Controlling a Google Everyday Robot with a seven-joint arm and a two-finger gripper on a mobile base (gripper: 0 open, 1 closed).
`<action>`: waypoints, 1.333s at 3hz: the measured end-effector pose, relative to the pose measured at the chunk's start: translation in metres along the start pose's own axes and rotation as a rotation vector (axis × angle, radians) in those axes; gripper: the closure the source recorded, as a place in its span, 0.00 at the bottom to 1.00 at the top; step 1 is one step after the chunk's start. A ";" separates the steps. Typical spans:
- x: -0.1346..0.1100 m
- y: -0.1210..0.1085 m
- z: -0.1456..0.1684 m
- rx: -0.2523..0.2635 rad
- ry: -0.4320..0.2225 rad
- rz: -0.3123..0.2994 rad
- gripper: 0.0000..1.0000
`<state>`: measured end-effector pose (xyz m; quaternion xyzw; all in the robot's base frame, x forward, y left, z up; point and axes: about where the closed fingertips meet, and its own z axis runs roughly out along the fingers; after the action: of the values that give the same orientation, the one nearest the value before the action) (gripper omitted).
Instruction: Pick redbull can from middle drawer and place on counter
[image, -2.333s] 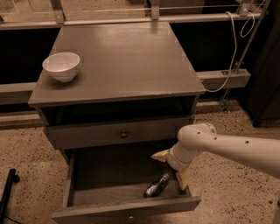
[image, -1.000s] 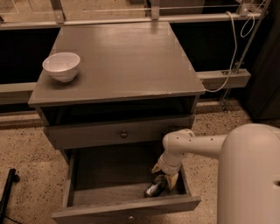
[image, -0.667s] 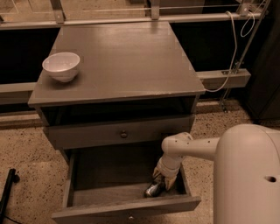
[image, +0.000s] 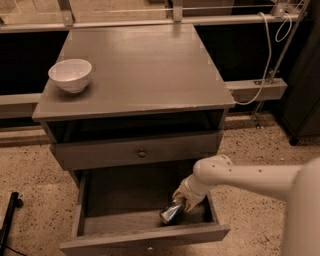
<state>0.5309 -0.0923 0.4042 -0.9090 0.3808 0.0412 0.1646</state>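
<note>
The redbull can (image: 170, 212), silver and blue, is tilted inside the open middle drawer (image: 125, 200), near its front right corner. My gripper (image: 186, 199) reaches down into the drawer from the right and is shut on the can's upper end. The can's lower end points toward the drawer's front board (image: 145, 241). The counter (image: 145, 70) is the broad wooden top above.
A white bowl (image: 70, 75) stands on the counter's left side. A closed drawer with a small knob (image: 141, 153) sits just above the open one. My white arm (image: 250, 176) stretches in from the right. A white cable (image: 265, 55) hangs at the back right.
My gripper has lowered onto the can and closed on it. The can has shifted slightly left and now tilts instead of lying flat. My arm now reaches lower into the drawer.
</note>
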 end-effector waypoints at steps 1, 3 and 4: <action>-0.028 -0.013 -0.070 0.157 0.082 -0.065 1.00; -0.079 -0.056 -0.243 0.261 0.224 -0.142 1.00; -0.064 -0.086 -0.299 0.254 0.193 -0.181 1.00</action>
<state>0.5312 -0.0909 0.7224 -0.9112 0.3136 -0.1098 0.2438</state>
